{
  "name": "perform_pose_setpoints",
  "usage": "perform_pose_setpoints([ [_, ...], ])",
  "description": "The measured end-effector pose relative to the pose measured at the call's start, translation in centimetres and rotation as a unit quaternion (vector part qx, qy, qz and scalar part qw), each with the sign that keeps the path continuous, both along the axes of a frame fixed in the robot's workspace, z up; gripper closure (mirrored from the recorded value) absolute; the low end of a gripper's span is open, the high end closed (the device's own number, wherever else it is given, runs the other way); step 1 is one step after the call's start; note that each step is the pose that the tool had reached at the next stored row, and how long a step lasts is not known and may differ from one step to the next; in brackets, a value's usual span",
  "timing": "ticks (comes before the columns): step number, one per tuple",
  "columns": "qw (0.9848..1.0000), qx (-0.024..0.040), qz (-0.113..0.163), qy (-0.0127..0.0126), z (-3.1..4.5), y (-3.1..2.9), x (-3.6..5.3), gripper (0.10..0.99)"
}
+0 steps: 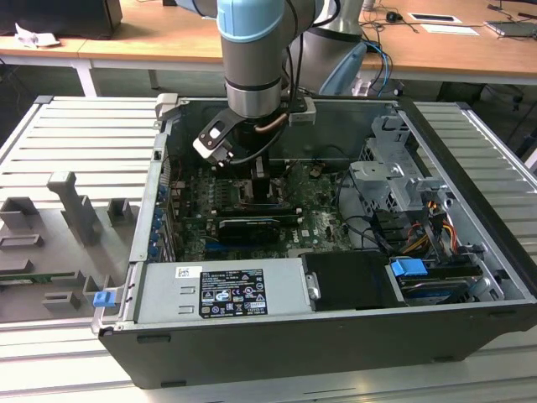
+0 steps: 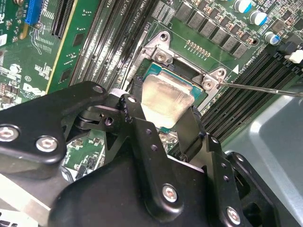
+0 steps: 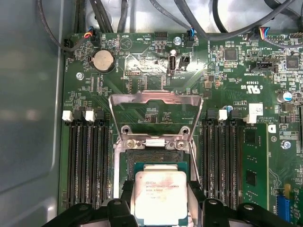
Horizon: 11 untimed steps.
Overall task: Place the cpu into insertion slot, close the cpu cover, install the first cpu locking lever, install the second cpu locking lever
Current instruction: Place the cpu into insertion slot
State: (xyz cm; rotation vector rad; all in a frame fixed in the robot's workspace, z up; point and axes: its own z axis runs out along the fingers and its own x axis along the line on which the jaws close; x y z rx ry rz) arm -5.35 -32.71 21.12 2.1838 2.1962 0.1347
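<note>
The cpu (image 3: 160, 195) sits between the gripper's (image 3: 161, 201) two black fingers (image 3: 126, 196), which pinch it on two opposite edges. Its pale metal top faces up in both wrist views. It hangs over the near part of the insertion slot (image 3: 151, 157), and I can't tell whether its underside is touching the socket yet.

Treat it as light, flat and rigid. The metal lid should take a firm pinch, but the thin green board around it and the contacts below look fragile. The side edges where the jaws sit now look like the right place to hold it. The smooth edges may slip if the grip is loose, so keep the chip level.

The cpu cover (image 3: 128, 97) stands swung up at the far side of the slot, so the socket is open from above. In the second wrist view a thin metal lever (image 2: 265, 90) angles away from one socket corner, just beside the fingers' path.

Rows of memory slots (image 3: 87, 161) flank the socket on both sides, close to the finger tips, so you have little sideways room. In the exterior view the gripper (image 1: 256, 180) reaches deep into the computer case (image 1: 277, 344). The case walls stand well apart from it, and above it the way is open.
</note>
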Motion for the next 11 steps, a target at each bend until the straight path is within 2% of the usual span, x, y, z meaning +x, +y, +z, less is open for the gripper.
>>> perform_pose_setpoints([
  [11, 1.0000, 0.0000, -0.006, 0.0003, -0.38, 0.25, 0.25, 0.557],
])
